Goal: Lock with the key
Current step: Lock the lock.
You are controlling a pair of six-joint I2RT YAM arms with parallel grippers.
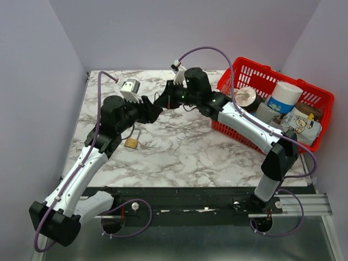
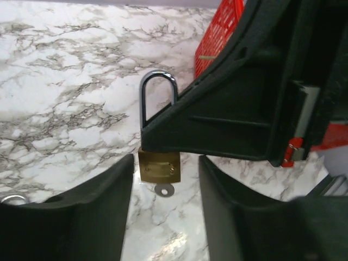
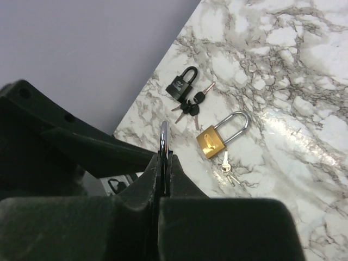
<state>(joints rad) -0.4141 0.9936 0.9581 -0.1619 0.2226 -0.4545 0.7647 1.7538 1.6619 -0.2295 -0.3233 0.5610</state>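
Note:
A brass padlock [image 2: 158,166] with a chrome shackle [image 2: 158,87] hangs above the marble table, and a silver key [image 2: 164,190] sticks out of the bottom of its body. My right gripper [image 3: 165,157] is shut on it, and its shackle [image 3: 165,136] shows edge-on between the fingers. In the top view my right gripper [image 1: 165,101] meets my left gripper [image 1: 153,110] over the middle of the table. My left gripper [image 2: 165,163] is open, with one finger on each side of the key, short of touching it. A right finger hides the padlock's middle.
A second brass padlock [image 3: 217,138] with a long shackle lies on the table [image 1: 179,152] beside loose keys [image 3: 225,162], and it also shows in the top view [image 1: 131,141]. A black padlock [image 3: 182,86] with a bunch of keys lies near the wall. A red basket [image 1: 255,61] of groceries stands at the right.

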